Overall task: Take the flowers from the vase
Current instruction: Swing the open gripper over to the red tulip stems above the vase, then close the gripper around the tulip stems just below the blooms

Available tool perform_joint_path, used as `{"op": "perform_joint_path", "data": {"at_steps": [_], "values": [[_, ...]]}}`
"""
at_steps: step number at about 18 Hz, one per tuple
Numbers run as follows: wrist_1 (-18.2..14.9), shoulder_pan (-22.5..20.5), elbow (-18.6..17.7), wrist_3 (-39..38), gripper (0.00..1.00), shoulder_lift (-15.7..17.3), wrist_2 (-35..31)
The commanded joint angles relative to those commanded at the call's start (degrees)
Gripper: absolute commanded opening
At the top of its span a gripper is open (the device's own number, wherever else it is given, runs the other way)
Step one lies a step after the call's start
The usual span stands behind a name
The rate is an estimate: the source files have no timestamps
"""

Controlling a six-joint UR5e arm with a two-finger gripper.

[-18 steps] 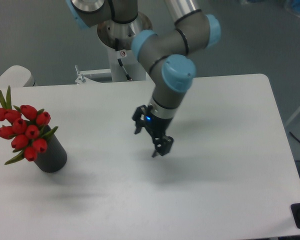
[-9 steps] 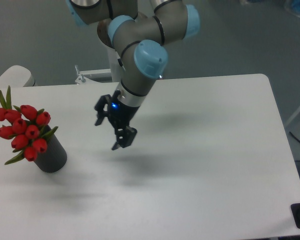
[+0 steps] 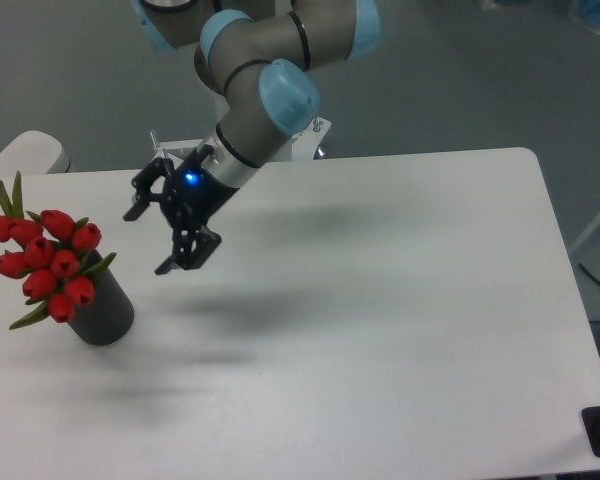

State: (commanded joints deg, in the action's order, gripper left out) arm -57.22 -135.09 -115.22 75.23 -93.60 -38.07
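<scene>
1. Since the earlier shots the arm has swung a long way across the table point(image 3: 400, 330) toward the vase point(image 3: 103, 311), and the pincer point(image 3: 164, 228) that was out near the table's middle now hangs a short way to the right of the flowers point(image 3: 42, 261) and a bit above them. The bunch and vase look like they haven't budged.

2. As far as we can see the pincer is spread wide with nothing in it, fingers pointing down and toward the bunch.

3. Progress-wise we'd call this still the approach. The flowers are sitting in the vase, leaning toward the table's left edge with the red buds spilling over the rim. Nothing's been grasped or lifted, so the whole grab-and-pull-out part is still ahead.

4. Room to move: between the pincer and the vase there's only bare tabletop, so the last bit of the reach looks unobstructed.

5. The catch is that the vase stands close to the table's left edge. A sideways nudge could tip it or push it that way, so we'd guess coming in from the right or from above is safer.
</scene>
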Motion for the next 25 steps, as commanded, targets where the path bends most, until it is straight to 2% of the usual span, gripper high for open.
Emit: {"op": "perform_joint_path", "data": {"at_steps": [3,9,13,20,25], "values": [[0.97,0.09,0.00,-0.09,1.00,-1.67,4.84],[3.96,1.58,0.35,-0.09,1.00,-4.66,5.90],[4.14,3.34,1.14,-0.18,1.00,-6.50,6.78],[4.22,4.39,1.41,-0.18,1.00,-7.39,8.98],[6.07,5.62,2.46,-1.31,1.00,-8.70,9.95]]}}
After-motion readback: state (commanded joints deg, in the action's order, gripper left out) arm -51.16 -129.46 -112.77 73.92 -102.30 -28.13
